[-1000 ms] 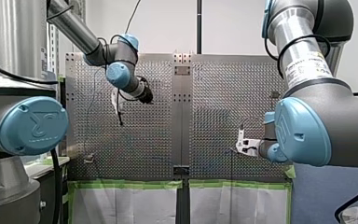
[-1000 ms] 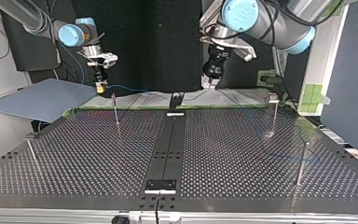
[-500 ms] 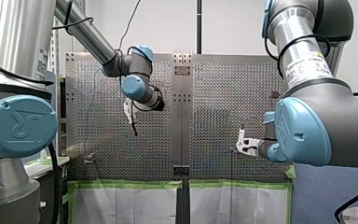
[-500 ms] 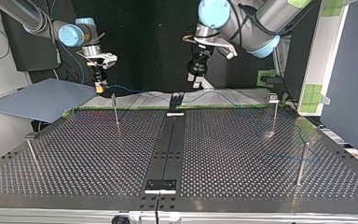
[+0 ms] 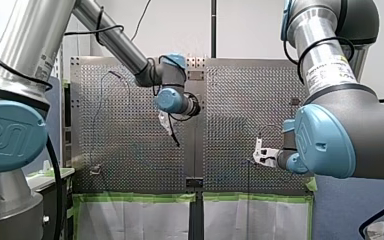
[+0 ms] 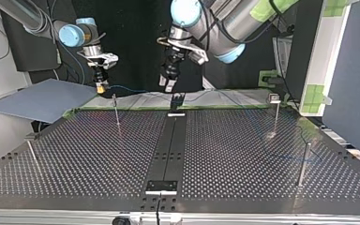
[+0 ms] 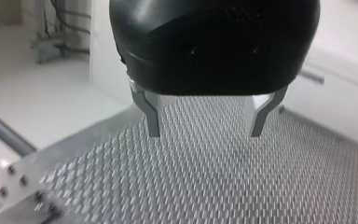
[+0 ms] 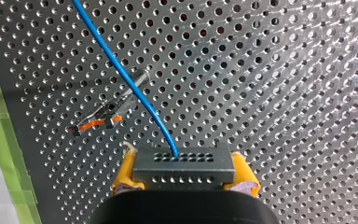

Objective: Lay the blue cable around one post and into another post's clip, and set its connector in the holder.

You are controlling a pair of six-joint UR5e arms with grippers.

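Note:
My right gripper [image 8: 184,164] is shut, its yellow pads on a grey perforated connector [image 8: 184,158]. The blue cable [image 8: 130,84] leaves the connector and runs away over the perforated plate, passing over a post with an orange-marked clip [image 8: 106,115]. In the top view my right gripper [image 6: 101,87] hangs at the far left edge of the table, and the blue cable [image 6: 126,88] trails from it toward the middle. My left gripper [image 7: 208,133] stands open, its metal fingers [image 7: 153,116] wide apart over bare plate with nothing between them. In the top view it [image 6: 168,83] hovers just beside a black holder [image 6: 176,101].
Thin posts stand on the table [image 6: 243,154]: one near my right gripper [image 6: 116,110], two at the top view's right [image 6: 275,112] [image 6: 303,164], one at its left [image 6: 32,152]. A second bracket [image 6: 161,186] sits on the centre strip. A grey sheet [image 6: 42,98] lies off the far left corner.
My left arm has swung toward the table's middle, rightward in the front view and leftward in the top view, gripper still open. My right arm and the connector have stayed put.

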